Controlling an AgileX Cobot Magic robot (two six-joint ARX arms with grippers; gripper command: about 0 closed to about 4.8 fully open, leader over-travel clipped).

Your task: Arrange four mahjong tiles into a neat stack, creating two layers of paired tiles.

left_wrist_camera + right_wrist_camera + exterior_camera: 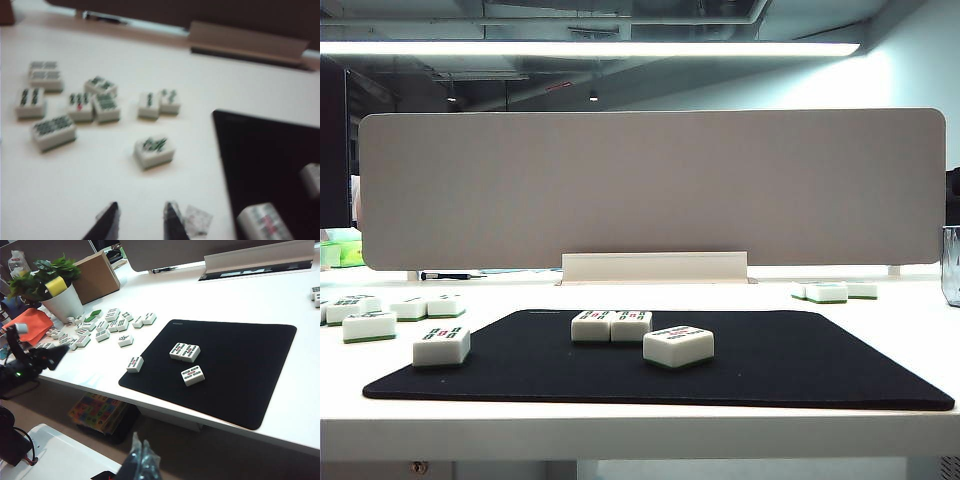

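Note:
Four mahjong tiles lie face up on the black mat point(800, 365). Two of them point(593, 325) point(631, 325) sit side by side, touching. A third tile point(678, 346) lies just in front of them to the right, and a fourth tile point(442, 346) sits apart at the mat's left edge. The right wrist view shows the pair point(185, 352), the near tile point(193, 375) and the lone tile point(135, 364). My right gripper point(141, 450) is shut and empty, off the table's front edge. My left gripper point(140, 217) is open over white table, left of the mat point(260, 150), holding nothing.
Many loose tiles point(95, 105) lie on the white table left of the mat, a few more point(832, 291) at the back right. A potted plant point(57, 290) and a cardboard box point(97, 275) stand at the far left. A grey partition point(650, 190) closes the back.

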